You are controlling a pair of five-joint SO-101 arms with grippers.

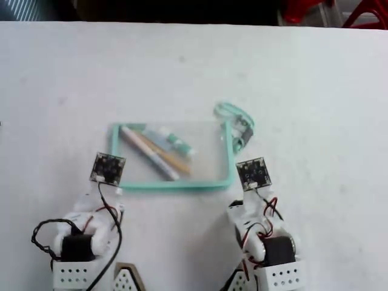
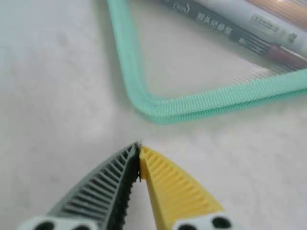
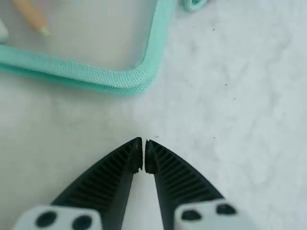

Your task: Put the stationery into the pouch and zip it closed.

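Note:
A clear pouch point(image 1: 206, 160) with a mint-green border lies flat in the middle of the table, and several pens point(image 1: 159, 151) lie inside it. Its green pull loop point(image 1: 233, 115) trails off the far right corner. My left gripper point(image 2: 139, 148) is shut and holds nothing, just short of the pouch's near left corner point(image 2: 148, 108). Pens point(image 2: 230, 26) show through the clear wall there. My right gripper point(image 3: 144, 155) is shut and holds nothing, just short of the near right corner point(image 3: 132, 79). An orange pen tip point(image 3: 33, 17) shows inside.
The white table point(image 1: 315, 79) stretches open around the pouch. Both arm bases point(image 1: 79, 254) stand at the near edge. Red chair legs point(image 1: 321, 12) show beyond the far edge.

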